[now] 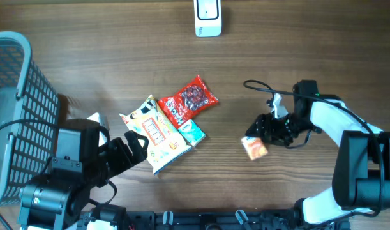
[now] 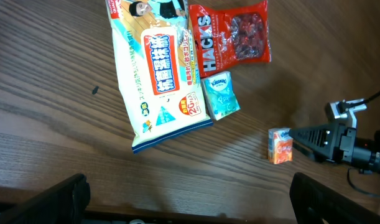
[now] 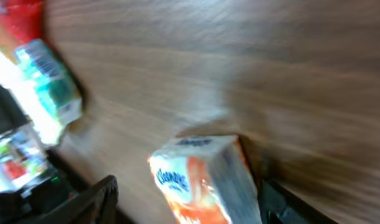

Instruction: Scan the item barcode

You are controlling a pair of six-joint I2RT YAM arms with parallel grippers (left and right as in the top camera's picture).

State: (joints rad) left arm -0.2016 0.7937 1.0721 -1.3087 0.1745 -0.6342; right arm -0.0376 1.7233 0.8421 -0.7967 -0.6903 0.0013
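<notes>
Right gripper (image 1: 255,134) straddles the orange Kleenex pack (image 1: 254,148) lying on the table, jaws apart, unclamped. Centre it before closing, barcode face free for the white scanner (image 1: 207,18). Left gripper (image 1: 135,151) hangs open.

A table (image 1: 309,38) with a dark brown wood-grain top is seen filling every view, the grain running from side to side in the overhead view. At the left edge of that view a grey-blue plastic basket (image 1: 22,108) with mesh walls is seen, partly cut off by the frame. The wood is evenly lit, and a pale, soft sheen is shown on it in the right wrist view.
</notes>
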